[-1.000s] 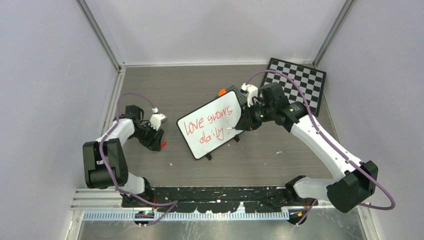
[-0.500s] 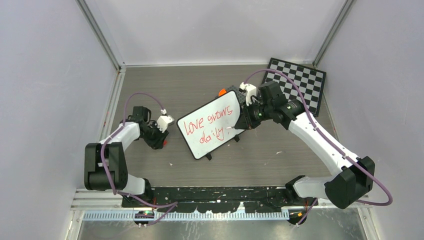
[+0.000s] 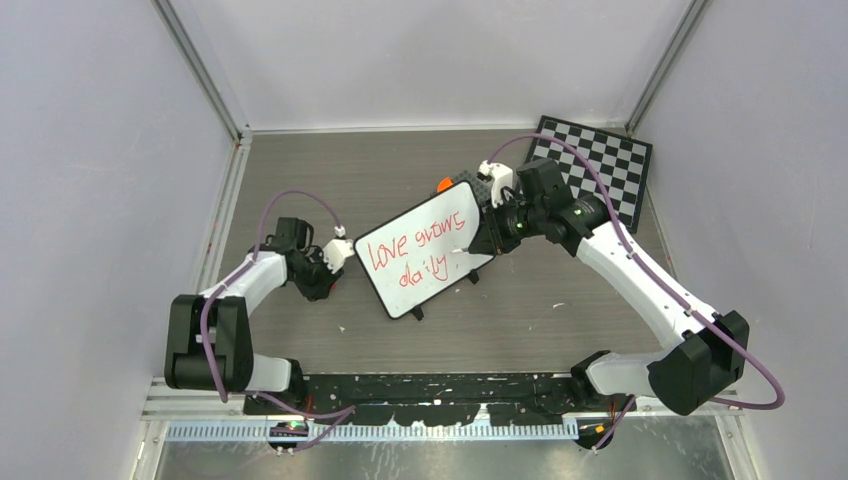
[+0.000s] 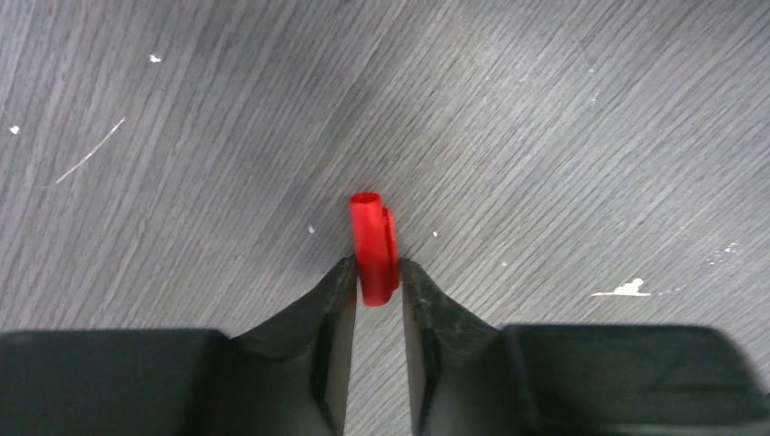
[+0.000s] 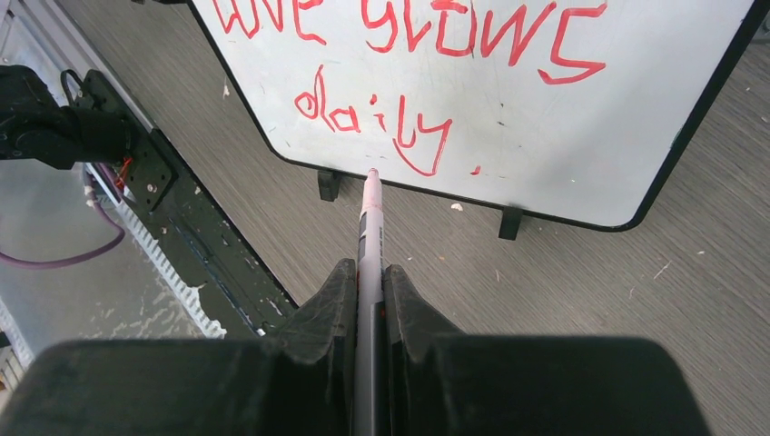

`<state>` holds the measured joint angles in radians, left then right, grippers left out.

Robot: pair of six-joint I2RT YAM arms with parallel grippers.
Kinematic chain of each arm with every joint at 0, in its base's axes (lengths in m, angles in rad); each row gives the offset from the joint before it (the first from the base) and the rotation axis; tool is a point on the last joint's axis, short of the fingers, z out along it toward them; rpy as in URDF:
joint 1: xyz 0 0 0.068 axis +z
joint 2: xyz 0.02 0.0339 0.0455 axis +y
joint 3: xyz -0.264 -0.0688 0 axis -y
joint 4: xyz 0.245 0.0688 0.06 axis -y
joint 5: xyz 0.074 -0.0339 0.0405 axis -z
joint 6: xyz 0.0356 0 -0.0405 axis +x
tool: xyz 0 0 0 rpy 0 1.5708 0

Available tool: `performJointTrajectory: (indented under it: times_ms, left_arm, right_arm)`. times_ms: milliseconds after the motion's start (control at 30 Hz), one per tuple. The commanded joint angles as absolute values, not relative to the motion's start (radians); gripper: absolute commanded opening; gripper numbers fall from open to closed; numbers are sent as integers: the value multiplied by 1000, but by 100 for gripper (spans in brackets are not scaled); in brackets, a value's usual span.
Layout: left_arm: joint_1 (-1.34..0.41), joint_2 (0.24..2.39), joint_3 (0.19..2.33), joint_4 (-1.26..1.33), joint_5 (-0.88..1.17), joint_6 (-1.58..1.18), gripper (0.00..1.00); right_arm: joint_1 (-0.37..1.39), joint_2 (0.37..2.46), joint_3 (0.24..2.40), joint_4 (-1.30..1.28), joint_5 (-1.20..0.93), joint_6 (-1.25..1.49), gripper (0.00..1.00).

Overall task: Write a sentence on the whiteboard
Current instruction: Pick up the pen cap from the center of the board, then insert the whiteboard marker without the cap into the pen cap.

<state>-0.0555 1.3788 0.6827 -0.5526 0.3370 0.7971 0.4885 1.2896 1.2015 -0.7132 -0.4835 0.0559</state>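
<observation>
- Evidently done: the sentence [image 3: 418,252], "love grows daily", covers the whiteboard [image 3: 400,295] at the middle of the surface [image 3: 330,180].
- Right claw [image 5: 368,271] clamps the marker [image 5: 370,218], its tip over the whiteboard.
- Left claw [image 4: 375,265] pinches a red cap [image 4: 372,236]; recapping likely remains.

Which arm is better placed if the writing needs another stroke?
Right. Right fingers grip the marker, tip over the whiteboard. Left fingers only pinch the red cap, off the board.
</observation>
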Motion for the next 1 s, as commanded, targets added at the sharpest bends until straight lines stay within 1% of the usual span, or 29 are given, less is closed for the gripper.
performJointTrajectory:
  times_ms: [0,67,133,267,367,500,567,667,767,833,967]
  left_arm:
    - [-69,1407,640,-560,305,809,19]
    - [-54,1407,660,-572,304,787,8]
    - [-8,1406,716,-633,376,764,1]
    - [43,1369,876,-803,434,750,0]
    - [43,1313,1007,-885,458,736,0]
    - [15,1293,1247,-1041,505,716,0]
    - [-68,1301,1369,-1141,491,735,0]
    - [-197,1292,1466,-1218,491,731,0]
    - [-340,1254,1493,-1209,483,700,0]
    - [-476,1243,1493,-1184,439,674,0]
    - [-656,1282,1529,-1198,375,629,0]
  right_arm:
    - [485,1289,1246,-694,-475,58,0]
    - [483,1292,1255,-693,-475,62,0]
    - [482,1295,1264,-693,-479,65,0]
    - [480,1307,1294,-693,-490,83,0]
    - [472,1311,1320,-693,-506,107,0]
    - [463,1309,1350,-683,-557,159,0]
    - [462,1307,1359,-675,-593,187,0]
    - [461,1306,1370,-663,-662,233,0]
    - [461,1302,1359,-636,-746,300,0]
    - [461,1295,1341,-594,-805,364,0]
    - [461,1295,1311,-502,-866,481,0]
